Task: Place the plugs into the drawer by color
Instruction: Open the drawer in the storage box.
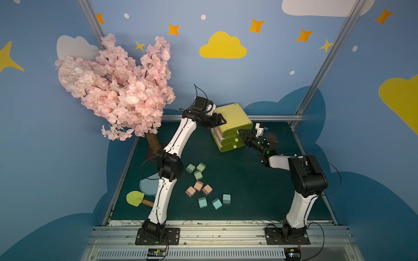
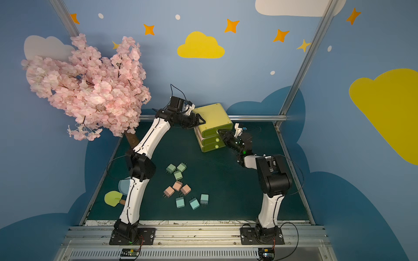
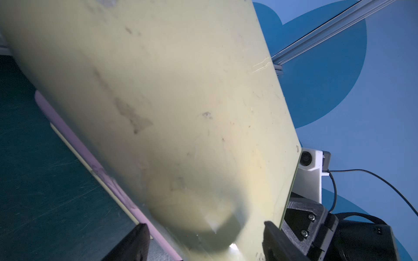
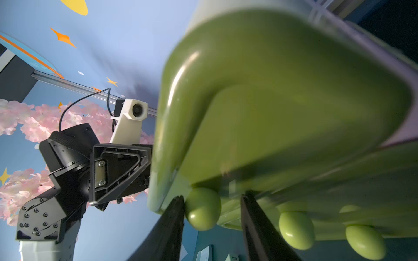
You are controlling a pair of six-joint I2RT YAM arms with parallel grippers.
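Note:
The yellow-green drawer (image 1: pixel 235 117) (image 2: pixel 213 116) stands at the back of the mat with all its drawers closed. My left gripper (image 1: pixel 220 119) (image 3: pixel 203 235) reaches over its top left edge. The jaws stand apart with the pale top (image 3: pixel 172 113) between them. My right gripper (image 1: pixel 240 132) (image 4: pixel 212 198) is open around the top drawer's knob (image 4: pixel 203 208); one finger touches it and a gap is left at the other. The plugs lie loose mid-mat in both top views: three green (image 1: pixel 198 175) (image 2: pixel 178 175), three pink (image 1: pixel 198 185) (image 2: pixel 177 185), three blue (image 1: pixel 217 203) (image 2: pixel 194 203).
A pink blossom tree (image 1: pixel 117 90) overhangs the back left, its trunk (image 1: pixel 152 140) on the mat beside my left arm. A yellow-green toy shovel (image 1: pixel 135 198) and a pale blue piece (image 1: pixel 147 186) lie at the left edge. A metal rail (image 1: pixel 271 117) runs behind the drawer.

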